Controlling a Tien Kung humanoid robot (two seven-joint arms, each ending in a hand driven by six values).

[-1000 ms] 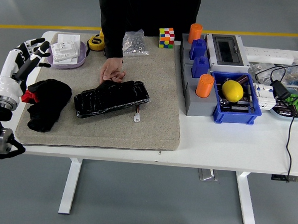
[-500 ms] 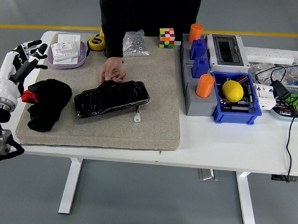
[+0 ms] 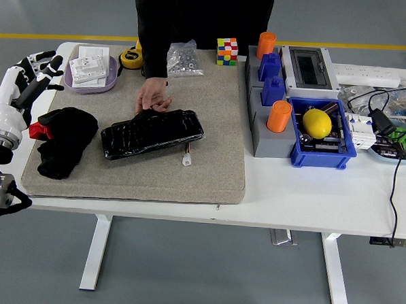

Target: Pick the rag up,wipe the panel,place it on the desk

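Note:
A black rag (image 3: 66,141) with a red patch lies crumpled on the left of the grey mat (image 3: 209,173). A glossy black panel (image 3: 151,133) lies on the mat to its right. A person's hand (image 3: 153,96) rests on the panel's far edge. My left hand (image 3: 35,72) is open and empty, fingers spread, at the table's left edge, up and left of the rag. My right hand is out of view.
A purple tray (image 3: 91,81) with white parts, a yellow tape measure (image 3: 131,57), a bag of screws (image 3: 183,58) and a colour cube (image 3: 227,50) stand at the back. Grey stands with blue and orange pieces (image 3: 271,94), a blue bin (image 3: 322,148) with a lemon (image 3: 316,123) and cables (image 3: 389,114) fill the right.
My left hand has drifted left and slightly away from the rag, still open. The person's hand stays on the panel.

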